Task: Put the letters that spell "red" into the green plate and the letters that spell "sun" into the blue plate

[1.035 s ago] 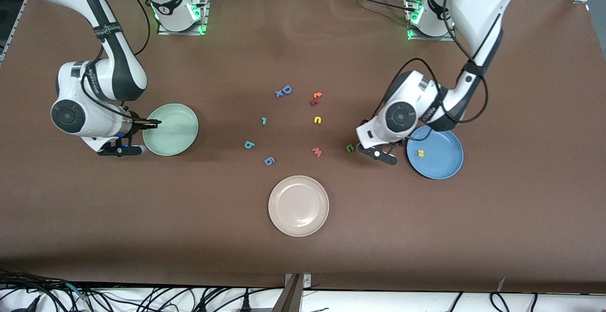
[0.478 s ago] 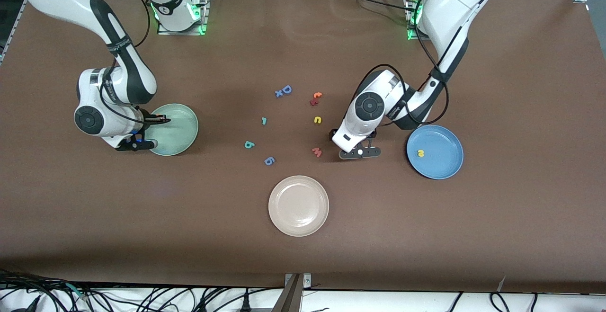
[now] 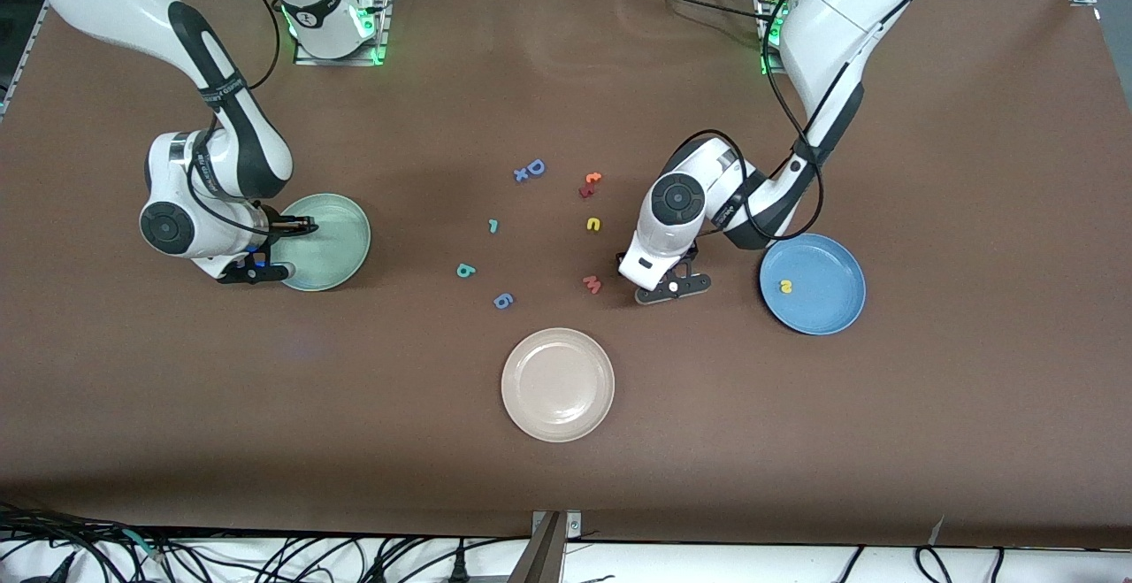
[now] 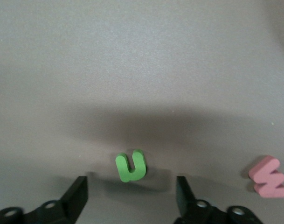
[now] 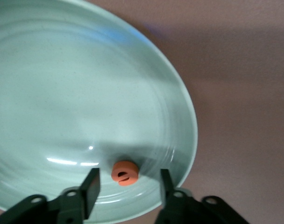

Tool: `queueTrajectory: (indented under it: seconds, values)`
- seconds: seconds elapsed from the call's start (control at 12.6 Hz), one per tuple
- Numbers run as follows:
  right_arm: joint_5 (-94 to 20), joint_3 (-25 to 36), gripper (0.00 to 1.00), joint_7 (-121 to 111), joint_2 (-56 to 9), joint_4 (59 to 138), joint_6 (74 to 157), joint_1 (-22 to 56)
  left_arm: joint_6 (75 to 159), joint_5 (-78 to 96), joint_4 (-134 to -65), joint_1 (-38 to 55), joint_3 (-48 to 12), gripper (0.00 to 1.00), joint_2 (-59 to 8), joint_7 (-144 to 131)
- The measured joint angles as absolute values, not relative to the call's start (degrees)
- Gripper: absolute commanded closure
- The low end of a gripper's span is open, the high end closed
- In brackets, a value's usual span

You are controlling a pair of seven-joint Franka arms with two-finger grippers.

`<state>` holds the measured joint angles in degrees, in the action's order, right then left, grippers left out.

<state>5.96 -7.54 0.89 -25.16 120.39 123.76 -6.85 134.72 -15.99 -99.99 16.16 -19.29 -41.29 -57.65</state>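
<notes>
A robotics lab: two white Franka arms (image 3: 212, 114) bolted at twelve o'clock on a brown-covered table (image 3: 884, 433), loose black cables (image 3: 265, 556) at six.

orange "e" (image 5: 124, 172) in green plate (image 5: 62, 93); yellow "s" (image 3: 785, 286) in blue plate (image 3: 831, 318)

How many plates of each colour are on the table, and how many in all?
green plate: 1
blue plate: 1
cream plate: 1
Total: 3
</notes>
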Motion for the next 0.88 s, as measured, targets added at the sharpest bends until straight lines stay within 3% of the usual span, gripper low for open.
queueTrajectory:
  seconds: [0.56, 0.88]
  values:
    - [3.1, -13.5, 0.18, 9.7, -21.81, 113.5, 120.55, -6.76, 135.15, -15.99, -99.15, 16.24, -19.11, 0.95, -41.65, -58.46]
    - [2.67, -21.23, 0.18, 23.78, -22.15, 109.83, 120.01, -5.9, 135.04, -15.99, -97.82, 16.24, -18.89, 0.96, -41.63, -58.52]
